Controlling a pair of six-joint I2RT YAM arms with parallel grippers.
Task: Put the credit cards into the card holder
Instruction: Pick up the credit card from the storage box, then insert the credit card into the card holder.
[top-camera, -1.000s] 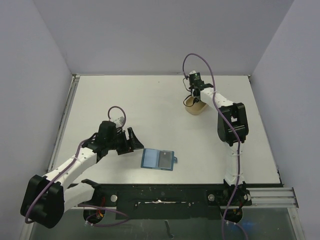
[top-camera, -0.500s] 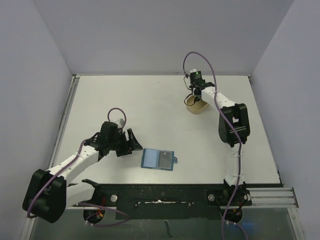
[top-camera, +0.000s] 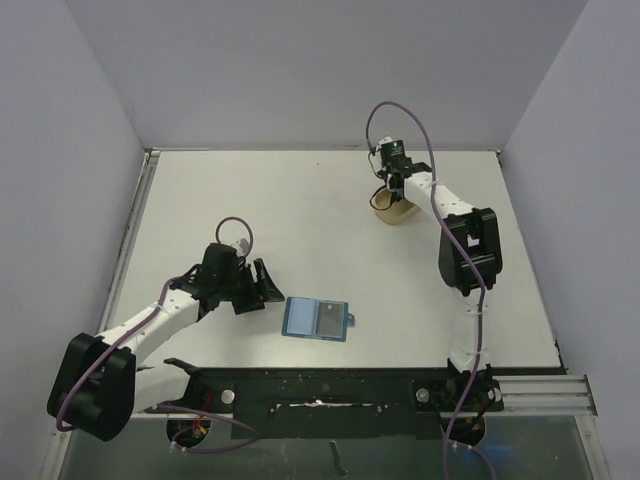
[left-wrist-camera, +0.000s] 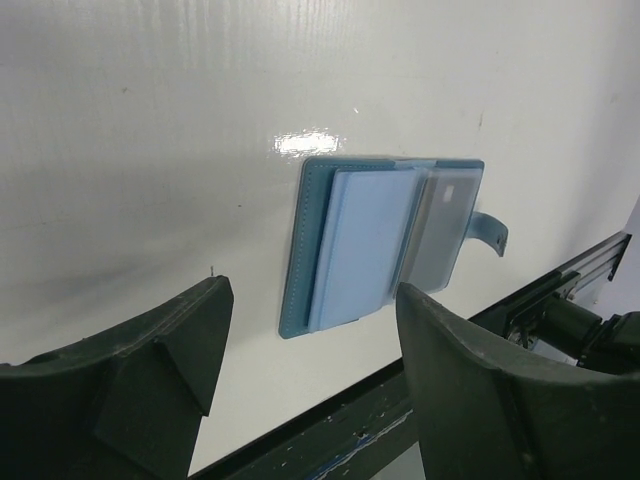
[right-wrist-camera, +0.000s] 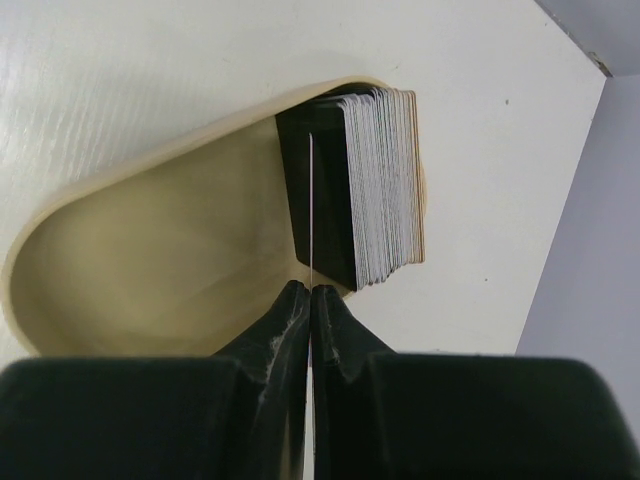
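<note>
I see right hand (right-wrist-camera: 310, 305) pinching single credit card (right-wrist-camera: 311, 200) edge-on over tan dish (right-wrist-camera: 150, 240), beside card stack (right-wrist-camera: 380, 180). Left hand (left-wrist-camera: 312, 300) spread wide near card holder (left-wrist-camera: 360, 240), which lies open on desk (left-wrist-camera: 150, 120).

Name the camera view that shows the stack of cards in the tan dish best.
Right wrist: the card stack shows its edges close up inside the tan dish. Top external shows only the dish, with the cards too small to tell. Left wrist misses it.
</note>
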